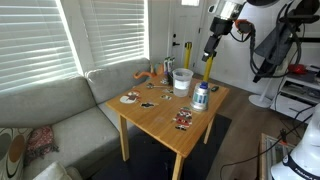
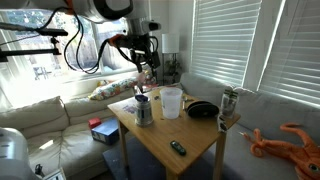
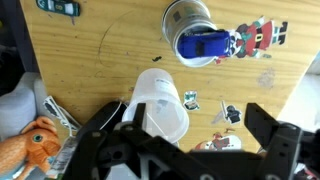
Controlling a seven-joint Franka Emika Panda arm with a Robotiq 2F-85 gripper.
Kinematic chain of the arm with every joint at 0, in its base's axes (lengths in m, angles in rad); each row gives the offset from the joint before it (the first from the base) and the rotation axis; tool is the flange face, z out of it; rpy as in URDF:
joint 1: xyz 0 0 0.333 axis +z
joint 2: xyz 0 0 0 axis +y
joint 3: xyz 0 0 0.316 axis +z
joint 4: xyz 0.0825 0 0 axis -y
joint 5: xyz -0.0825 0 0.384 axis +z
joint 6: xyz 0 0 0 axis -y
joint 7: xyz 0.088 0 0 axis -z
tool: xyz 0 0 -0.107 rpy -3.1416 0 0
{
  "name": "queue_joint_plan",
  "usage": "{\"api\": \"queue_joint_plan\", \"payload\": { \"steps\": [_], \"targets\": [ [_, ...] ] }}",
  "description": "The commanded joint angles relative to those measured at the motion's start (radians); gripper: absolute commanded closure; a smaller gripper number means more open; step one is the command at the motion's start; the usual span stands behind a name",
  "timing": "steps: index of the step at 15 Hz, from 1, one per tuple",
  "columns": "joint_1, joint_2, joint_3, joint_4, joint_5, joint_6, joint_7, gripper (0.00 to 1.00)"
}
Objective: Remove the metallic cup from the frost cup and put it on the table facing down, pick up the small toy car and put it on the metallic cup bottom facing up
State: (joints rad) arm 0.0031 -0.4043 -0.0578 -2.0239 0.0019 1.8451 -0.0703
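The metallic cup (image 3: 187,18) stands upside down on the table (image 3: 100,50), and it shows in both exterior views (image 1: 201,99) (image 2: 145,112). The small blue toy car (image 3: 206,45) lies on its upturned bottom (image 1: 202,87). The frost cup (image 3: 160,105) stands empty beside it (image 1: 182,80) (image 2: 171,102). My gripper (image 3: 190,140) is open and empty. It hangs well above the cups (image 1: 211,48) (image 2: 146,68), touching nothing.
Flat picture stickers (image 3: 255,35) lie scattered on the table top. A small dark toy (image 3: 62,7) lies at one edge. An orange plush octopus (image 3: 35,135) sits off the table on the sofa (image 1: 50,105). A black case (image 2: 202,110) and a glass (image 2: 229,103) stand at the table's far side.
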Motion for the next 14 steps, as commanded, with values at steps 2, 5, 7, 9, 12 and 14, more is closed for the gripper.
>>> {"api": "queue_joint_plan", "payload": {
  "steps": [2,5,7,9,12,14],
  "targets": [
    [-0.063,-0.038,0.068,0.077,-0.072,-0.084,0.253,0.0],
    [-0.092,-0.037,0.105,0.123,-0.115,-0.162,0.403,0.0],
    [-0.108,-0.028,0.123,0.153,-0.135,-0.224,0.489,0.0],
    [-0.09,-0.041,0.105,0.12,-0.117,-0.187,0.448,0.0],
    [-0.097,-0.04,0.114,0.132,-0.126,-0.211,0.495,0.0],
    [-0.098,-0.039,0.114,0.132,-0.127,-0.212,0.5,0.0]
  ]
}}
